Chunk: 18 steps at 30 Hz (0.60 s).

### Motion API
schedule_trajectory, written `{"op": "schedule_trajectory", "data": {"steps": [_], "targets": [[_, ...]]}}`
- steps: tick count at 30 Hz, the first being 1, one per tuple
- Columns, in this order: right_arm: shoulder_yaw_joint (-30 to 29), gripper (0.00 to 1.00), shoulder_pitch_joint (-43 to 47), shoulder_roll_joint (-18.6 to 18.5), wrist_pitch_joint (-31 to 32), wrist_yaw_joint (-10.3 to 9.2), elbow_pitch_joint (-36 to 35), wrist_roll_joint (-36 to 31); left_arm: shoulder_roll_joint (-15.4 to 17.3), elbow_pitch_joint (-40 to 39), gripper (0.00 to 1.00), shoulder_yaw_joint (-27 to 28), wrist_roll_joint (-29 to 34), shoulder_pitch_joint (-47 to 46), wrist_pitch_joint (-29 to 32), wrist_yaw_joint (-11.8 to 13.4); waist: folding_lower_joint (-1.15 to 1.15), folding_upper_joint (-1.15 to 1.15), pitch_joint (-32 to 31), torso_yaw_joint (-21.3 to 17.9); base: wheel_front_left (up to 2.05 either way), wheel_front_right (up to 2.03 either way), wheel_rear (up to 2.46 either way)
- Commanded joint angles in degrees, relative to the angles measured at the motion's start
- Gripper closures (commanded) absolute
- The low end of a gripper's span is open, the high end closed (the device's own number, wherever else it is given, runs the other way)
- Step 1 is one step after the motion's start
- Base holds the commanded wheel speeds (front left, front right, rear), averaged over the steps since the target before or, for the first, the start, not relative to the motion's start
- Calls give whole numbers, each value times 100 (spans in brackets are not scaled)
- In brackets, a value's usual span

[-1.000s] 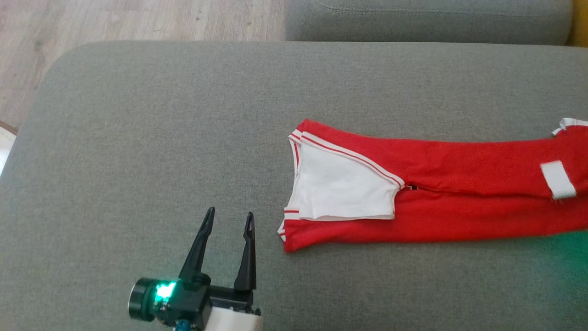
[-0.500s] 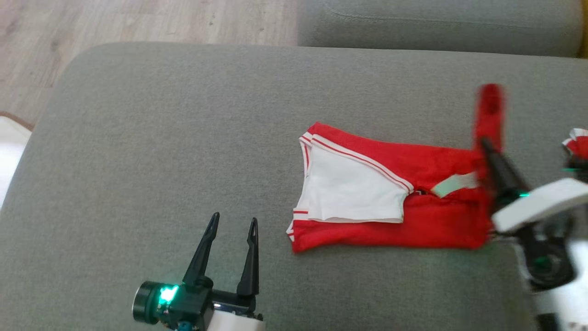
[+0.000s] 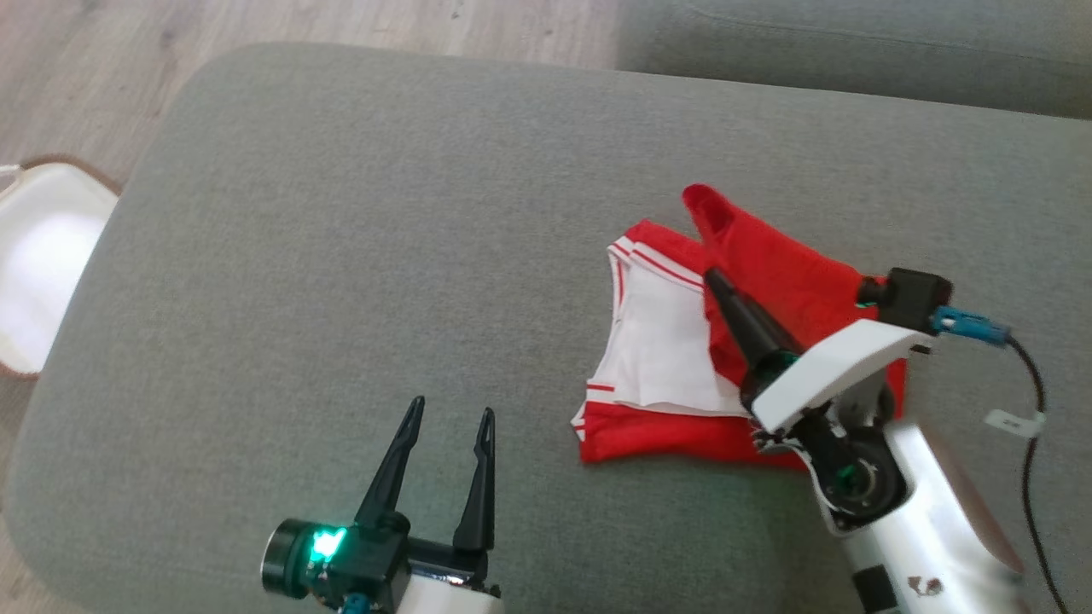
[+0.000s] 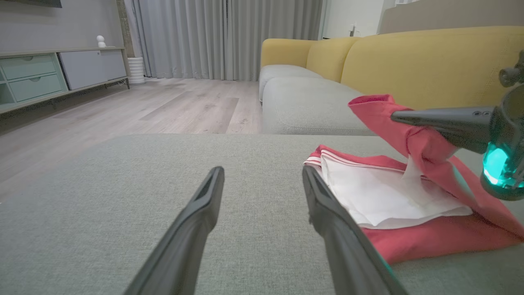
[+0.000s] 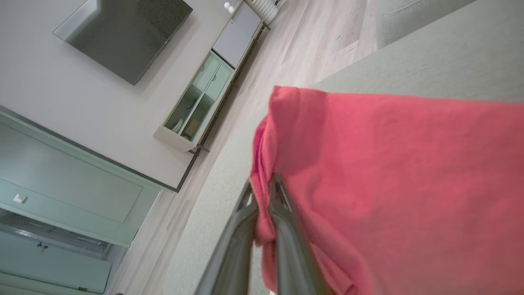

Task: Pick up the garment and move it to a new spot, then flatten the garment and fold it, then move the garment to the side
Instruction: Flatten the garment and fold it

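Grey upholstered seat up front, pale wood floor beyond. Yellow sofa and drawn grey curtains behind.

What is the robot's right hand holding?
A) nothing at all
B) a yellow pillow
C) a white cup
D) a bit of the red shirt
D: the right hand is pinched shut on a raised red fold of the garment, while the rest of it lies on the grey cushion.
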Motion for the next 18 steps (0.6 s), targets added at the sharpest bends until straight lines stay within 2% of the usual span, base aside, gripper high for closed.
{"op": "schedule_trajectory", "data": {"steps": [1,6,7,8,9,10,11,15,18], "targets": [[247,100,-299,100,-95,-4,-61,-48,-72,-174,0,123,-4,-252,-53,-32,0,0,45,106,0,0,0],[592,99,-384,105,-273,-4,164,185,-79,-200,0,114,-15,-263,-53,-50,0,0,63,187,0,0,0],[678,97,-401,105,-313,-4,221,239,-80,-200,0,115,-15,-261,-53,-49,0,0,63,199,0,0,0],[762,89,-417,105,-346,-4,277,287,-80,-199,0,116,-16,-259,-53,-48,0,0,59,205,0,0,0],[845,70,-434,105,-376,-4,336,328,-81,-199,0,118,-17,-255,-53,-46,0,0,57,207,0,0,0],[916,18,-453,106,-417,-4,392,363,-81,-203,0,121,-24,-252,-53,-42,0,0,53,204,0,0,0],[971,0,-473,106,-470,-4,444,408,-82,-209,0,121,-34,-254,-53,-38,0,0,47,200,0,0,0],[1163,0,-569,106,-693,-4,502,624,-83,-207,0,134,-54,-244,-53,-23,0,0,-20,128,0,0,0],[1135,0,-628,106,-905,-4,432,525,-83,-184,0,175,-36,-210,-53,-30,0,0,-123,33,0,0,0]]}}
